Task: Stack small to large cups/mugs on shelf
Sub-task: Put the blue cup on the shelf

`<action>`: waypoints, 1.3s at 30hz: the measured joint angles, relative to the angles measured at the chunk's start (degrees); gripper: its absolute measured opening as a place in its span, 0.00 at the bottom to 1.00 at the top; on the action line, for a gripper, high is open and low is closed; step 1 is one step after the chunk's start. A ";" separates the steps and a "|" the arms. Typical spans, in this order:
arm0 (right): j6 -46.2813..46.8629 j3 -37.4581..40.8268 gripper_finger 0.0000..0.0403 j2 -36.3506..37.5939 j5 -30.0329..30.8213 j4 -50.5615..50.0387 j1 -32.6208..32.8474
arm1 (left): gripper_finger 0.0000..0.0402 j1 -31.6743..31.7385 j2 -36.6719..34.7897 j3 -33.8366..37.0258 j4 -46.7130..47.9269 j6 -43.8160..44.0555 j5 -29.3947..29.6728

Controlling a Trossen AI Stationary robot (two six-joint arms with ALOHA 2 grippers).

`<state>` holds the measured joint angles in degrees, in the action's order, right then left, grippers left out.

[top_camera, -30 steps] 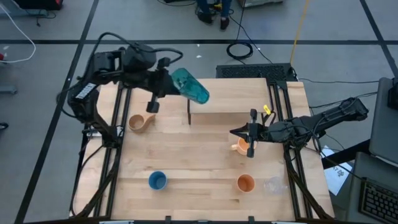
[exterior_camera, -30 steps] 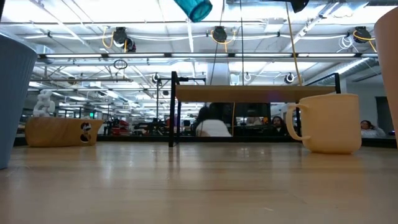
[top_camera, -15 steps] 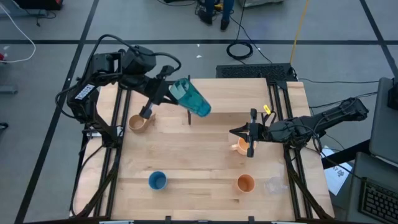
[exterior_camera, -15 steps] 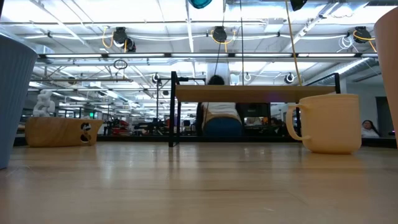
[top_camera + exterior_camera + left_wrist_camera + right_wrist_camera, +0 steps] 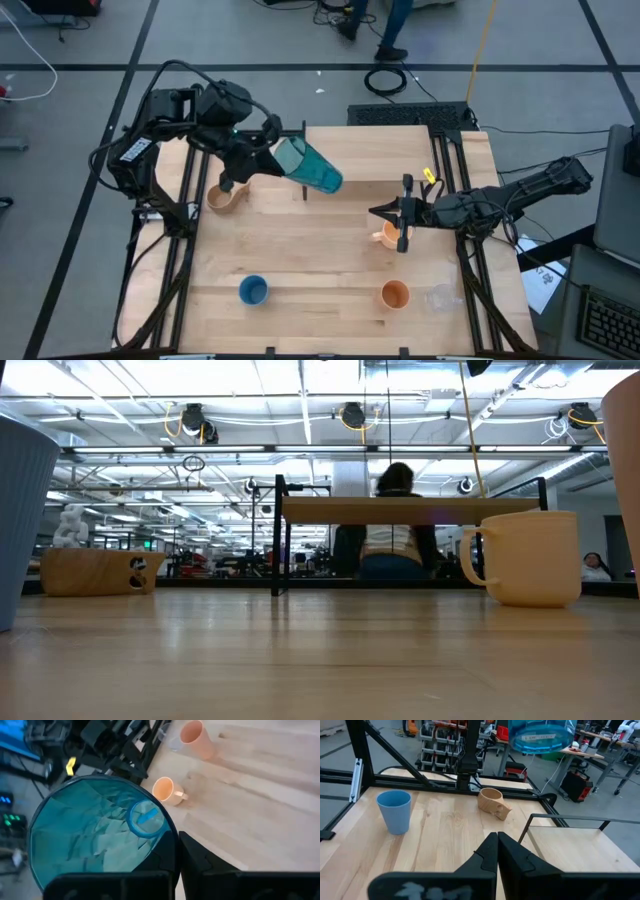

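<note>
My left gripper (image 5: 277,158) is shut on the translucent teal tumbler (image 5: 312,168), which it holds tilted in the air above the left end of the shelf (image 5: 380,165). From the right wrist the tumbler (image 5: 535,734) shows high up, its base toward that camera. The shelf (image 5: 410,510) stands on thin black legs. My right gripper (image 5: 378,212) is shut and hovers over the orange handled mug (image 5: 385,236), touching nothing. The wooden handled mug (image 5: 225,196), blue cup (image 5: 253,290), orange cup (image 5: 396,294) and clear handled cup (image 5: 438,297) stand on the table. My left gripper holds the teal tumbler by its mouth end (image 5: 167,837), coming at it from the table's left and lying along its length. One finger (image 5: 200,857) lies on the outside of the wall; the other is inside the tumbler's mouth. The tumbler is lifted clear, its base tipped toward the right.
The wooden mug (image 5: 493,802) sits just under my left arm, near the shelf's left legs (image 5: 303,186). The blue cup (image 5: 395,811) and the orange cup stand along the near edge. Bare tabletop lies between them, in the middle. A person stands beyond the far edge (image 5: 395,525).
My left gripper has carried the tumbler a little toward the table's near edge and turned at the wrist, staying shut on it. The tumbler has passed out of the top of the low view. A person has walked to the right behind the shelf.
</note>
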<state>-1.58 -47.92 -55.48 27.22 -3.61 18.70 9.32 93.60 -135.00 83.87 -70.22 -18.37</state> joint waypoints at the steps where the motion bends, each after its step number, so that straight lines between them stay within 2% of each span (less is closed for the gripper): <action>1: 0.00 0.00 0.00 0.00 0.02 0.30 0.00 | 0.01 -0.22 0.00 0.00 -0.02 -1.34 0.04; 10: -0.23 0.00 0.00 0.00 0.00 2.99 0.00 | 0.01 -2.37 0.00 0.00 -0.10 -5.05 0.02; 21: -2.22 0.00 0.00 -1.47 0.00 6.77 -0.02 | 0.01 -4.31 0.00 0.00 0.22 -2.23 0.32; 32: -3.86 0.00 0.00 -2.95 0.28 9.39 -0.02 | 0.01 -4.57 0.00 0.00 -3.51 10.21 0.90; 39: -3.87 0.00 0.00 -2.95 4.53 7.27 0.00 | 0.01 -3.94 0.11 0.00 -12.91 18.78 8.27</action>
<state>-5.45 -47.92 -58.43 31.75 3.66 18.70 5.39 93.71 -135.00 70.97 -51.44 -10.09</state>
